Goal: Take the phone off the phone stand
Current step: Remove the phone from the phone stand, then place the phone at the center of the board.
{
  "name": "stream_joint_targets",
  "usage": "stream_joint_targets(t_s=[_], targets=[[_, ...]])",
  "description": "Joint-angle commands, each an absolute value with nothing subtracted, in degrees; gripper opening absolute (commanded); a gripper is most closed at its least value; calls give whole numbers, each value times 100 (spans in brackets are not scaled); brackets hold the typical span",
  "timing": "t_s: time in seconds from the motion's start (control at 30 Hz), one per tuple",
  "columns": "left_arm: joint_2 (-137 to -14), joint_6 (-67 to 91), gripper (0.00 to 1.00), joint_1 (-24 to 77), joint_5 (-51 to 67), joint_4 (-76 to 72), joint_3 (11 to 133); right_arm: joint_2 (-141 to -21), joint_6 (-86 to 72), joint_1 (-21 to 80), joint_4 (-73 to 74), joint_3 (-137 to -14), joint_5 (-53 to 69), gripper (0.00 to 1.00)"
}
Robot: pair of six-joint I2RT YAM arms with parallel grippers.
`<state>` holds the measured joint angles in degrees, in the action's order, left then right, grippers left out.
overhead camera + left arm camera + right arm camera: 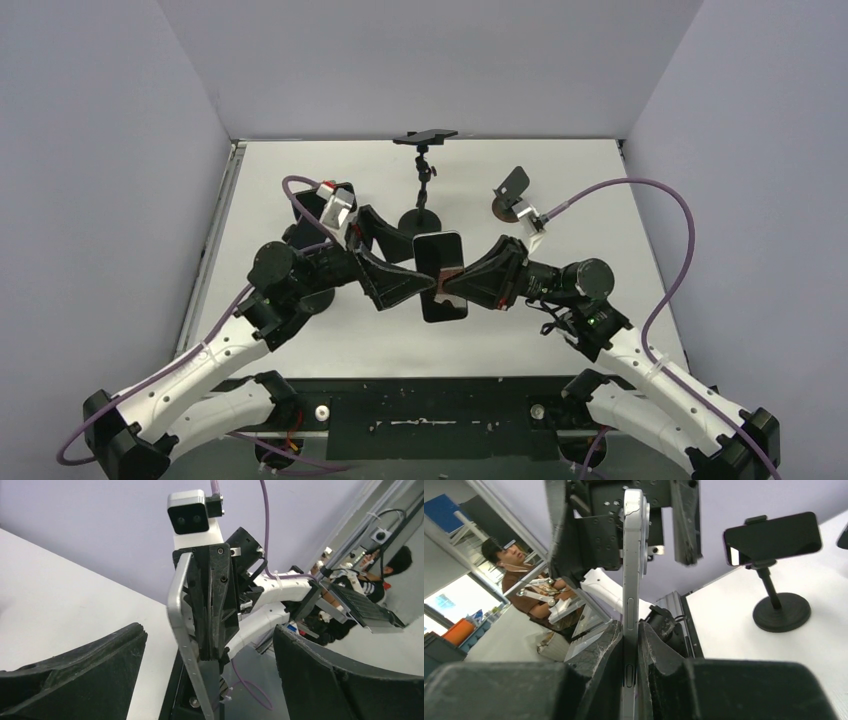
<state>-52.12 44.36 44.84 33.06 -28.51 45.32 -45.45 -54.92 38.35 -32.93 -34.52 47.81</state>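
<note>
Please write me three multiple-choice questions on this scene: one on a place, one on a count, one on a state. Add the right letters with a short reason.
1. Where is the free phone at the back centre?
A. on the floor
B. clamped atop the stand
C. in a box

2. How many phones show?
A. one
B. three
C. four

3. How is the left gripper?
A. open
B. shut on a phone
C. shut on a cable

Answers:
1 B, the top view shows it in the clamp.
2 B, the two free phones plus the held phone in the shut right gripper.
3 A, its fingers stand wide apart, clear of the held phone.
</note>
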Motion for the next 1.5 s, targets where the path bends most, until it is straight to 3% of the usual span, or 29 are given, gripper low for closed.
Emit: stream_joint_targets(t_s=[0.0, 0.23, 0.6, 1.03, 1.47], targets=[[-4585, 3600, 97, 4447, 2069, -1962, 4596, -4324, -4843, 3866, -2668, -3717, 4004, 1], [-3703, 1860, 97, 4452, 91, -672, 4491, -5008, -4229, 3850, -563, -4010, 2485, 0], [-2677, 592, 97, 4451, -1725, -656, 3525, -6729, -4965, 3827, -1853, -3308, 2451, 0], [-2407, 516, 97, 4439, -1463, -747, 3187, -8911, -5902, 3876, -3694, -3214, 1932, 0], [-2399, 501, 97, 4422, -1428, -724, 3174, -9877, -6280, 3867, -4218, -3424, 2056, 5]])
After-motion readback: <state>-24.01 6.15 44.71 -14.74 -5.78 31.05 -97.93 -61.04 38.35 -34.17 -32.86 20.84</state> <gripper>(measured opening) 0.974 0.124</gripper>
